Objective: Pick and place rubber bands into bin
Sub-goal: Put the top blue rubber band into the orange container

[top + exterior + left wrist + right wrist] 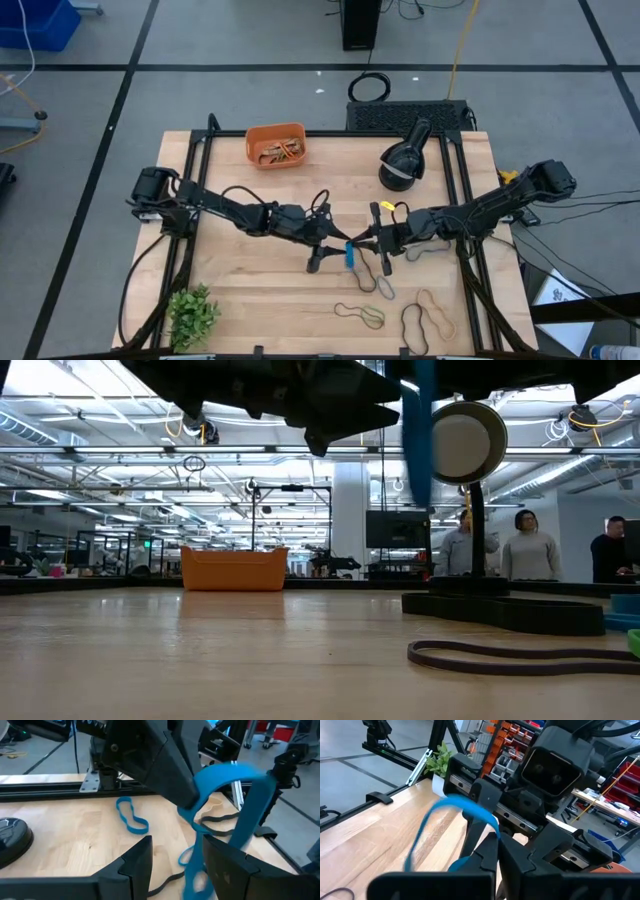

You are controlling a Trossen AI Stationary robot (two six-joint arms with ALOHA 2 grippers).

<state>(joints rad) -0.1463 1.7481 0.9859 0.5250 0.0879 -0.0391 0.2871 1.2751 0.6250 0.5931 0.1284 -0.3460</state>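
- Looking past the table in the low view, I see a big, bright hall with ceiling lights and benches. A few people [528, 550] stand well back, so nothing out there crowds me.
- Under me the table [250, 290] is bare pale wood, flat and smooth. A thin band lies flush on it, so a finger has little to get under.
- My left gripper [318, 255] and right gripper [378, 245] meet nose to nose near the table's middle.
- My right gripper looks pressed together on the blue band [350, 253], which it pinches at one end and holds off the wood.
- My left gripper's fingers are spread, and the band hangs just beside one of them. I can't tell whether it rests on that finger.
- The bin [275, 145] sits at the far edge, well apart from both grippers, with a few bands already inside.
- The blue band is light, soft and stretchy, and it sags into a long loop. I judge it could snap free or snag on a fingertip, so a firm pinch across both strands near one end seems best.
- More loose bands [360, 315] lie along the near edge of the table. They are thin, floppy and partly overlapping, so I'd take each one where it arches or crosses another.
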